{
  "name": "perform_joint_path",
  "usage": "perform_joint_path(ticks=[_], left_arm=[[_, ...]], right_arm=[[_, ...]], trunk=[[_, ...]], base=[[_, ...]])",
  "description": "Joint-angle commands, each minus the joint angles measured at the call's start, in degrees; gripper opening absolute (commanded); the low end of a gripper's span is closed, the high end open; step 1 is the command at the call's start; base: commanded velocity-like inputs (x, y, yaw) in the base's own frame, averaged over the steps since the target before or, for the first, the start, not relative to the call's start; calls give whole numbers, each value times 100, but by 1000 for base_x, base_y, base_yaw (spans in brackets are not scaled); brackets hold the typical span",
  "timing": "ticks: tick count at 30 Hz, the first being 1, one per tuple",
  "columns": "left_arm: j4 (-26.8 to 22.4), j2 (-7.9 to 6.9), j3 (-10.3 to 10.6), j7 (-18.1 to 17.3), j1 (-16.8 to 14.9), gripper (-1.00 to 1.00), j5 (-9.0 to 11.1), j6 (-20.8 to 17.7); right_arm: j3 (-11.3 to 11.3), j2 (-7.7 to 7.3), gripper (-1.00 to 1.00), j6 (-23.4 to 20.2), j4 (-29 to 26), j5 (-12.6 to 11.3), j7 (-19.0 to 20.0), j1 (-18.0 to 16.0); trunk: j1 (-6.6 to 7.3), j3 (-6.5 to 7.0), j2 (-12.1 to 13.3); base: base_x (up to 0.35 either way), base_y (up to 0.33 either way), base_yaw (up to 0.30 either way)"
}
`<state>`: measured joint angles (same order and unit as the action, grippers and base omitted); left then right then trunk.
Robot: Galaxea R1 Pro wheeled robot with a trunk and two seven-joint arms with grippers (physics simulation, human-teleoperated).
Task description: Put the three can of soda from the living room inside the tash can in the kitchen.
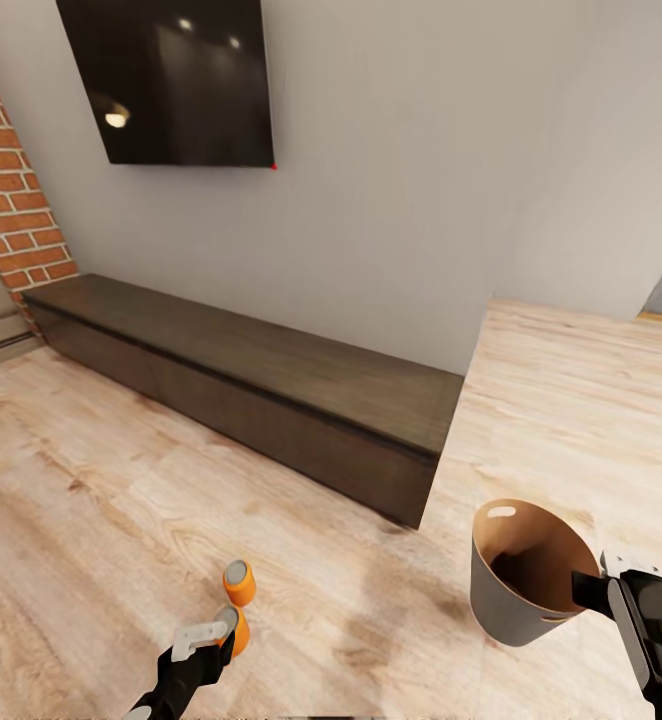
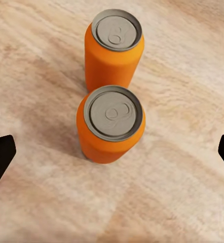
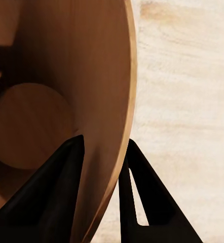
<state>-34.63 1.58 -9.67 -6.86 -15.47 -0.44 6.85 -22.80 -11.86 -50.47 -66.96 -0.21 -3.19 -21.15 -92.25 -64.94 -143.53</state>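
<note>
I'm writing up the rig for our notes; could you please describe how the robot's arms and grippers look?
Both arms are black. The left gripper carries a pale grey plate above black jaws. The right gripper has a black body with a light grey panel and trim. In the wrist views, the jaws are plain black tapering wedges. No cables or markings are visible.

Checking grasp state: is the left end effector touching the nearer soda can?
Apart. In the left wrist view the fingers sit wide of the nearer soda can, with bare floor visible on both sides.

- My left gripper (image 2: 112, 152) stands wide open over the near can (image 2: 111, 124); bare floor (image 2: 36, 66) flanks it.
- The second can (image 2: 114, 48) crowds its far side.
- My right gripper (image 3: 104, 152) pinches the trash can (image 1: 526, 575) wall.
</note>
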Motion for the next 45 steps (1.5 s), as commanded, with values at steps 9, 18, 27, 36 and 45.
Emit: perform_joint_path(ticks=[9, 18, 27, 36, 45], left_arm=[[0, 0, 0, 0, 0, 100, 0, 0], [3, 0, 0, 0, 0, 100, -5, 0], [1, 0, 0, 0, 0, 100, -5, 0], [2, 0, 0, 0, 0, 100, -3, 0], [4, 0, 0, 0, 0, 100, -2, 0]], right_arm=[[9, -19, -100, 10, -185, -24, 9, -25], [16, -40, -100, 9, -565, 16, -5, -344], [17, -69, -100, 4, -580, 13, -4, -512], [20, -71, -100, 3, -581, 12, -2, -530], [21, -71, -100, 3, -581, 12, -1, -530]], trunk=[[1, -35, -1], [1, -37, -1], [1, -49, -1], [1, -124, -1], [1, -205, -1]], base=[[0, 0, 0], [0, 0, 0], [0, 0, 0], [0, 0, 0], [0, 0, 0]])
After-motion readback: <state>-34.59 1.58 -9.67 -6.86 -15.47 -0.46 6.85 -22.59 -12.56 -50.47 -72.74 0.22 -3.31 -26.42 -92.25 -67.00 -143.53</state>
